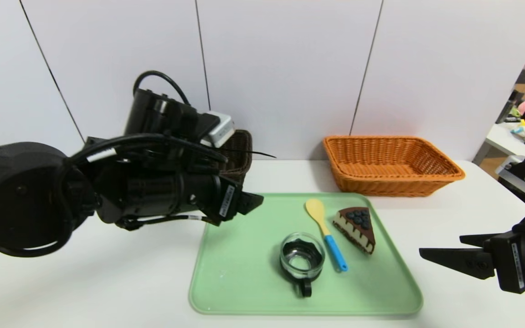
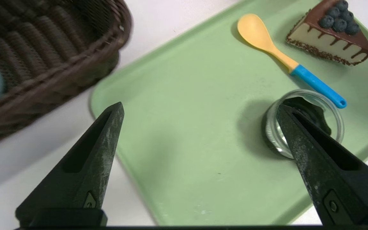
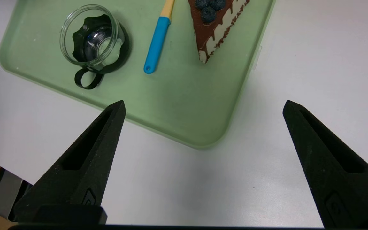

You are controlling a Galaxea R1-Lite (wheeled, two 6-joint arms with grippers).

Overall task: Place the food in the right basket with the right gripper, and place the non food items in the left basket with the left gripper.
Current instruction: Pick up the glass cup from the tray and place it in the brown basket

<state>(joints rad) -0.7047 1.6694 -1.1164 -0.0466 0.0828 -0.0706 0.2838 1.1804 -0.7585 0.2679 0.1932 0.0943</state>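
Now the left gripper (image 2: 200, 107) hangs over the tray's (image 1: 226, 291) far left corner, fingers wide apart, presumably to reach the cup (image 1: 302, 257) near the front edge or the spoon (image 1: 326, 234), while the right gripper (image 3: 204, 107) waits off the right edge, fingers apart too, handy for the cake (image 1: 357, 228) lying by that edge

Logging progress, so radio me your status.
Left gripper open over tray's left side; right gripper open, right of tray. Cake, spoon, cup on tray.
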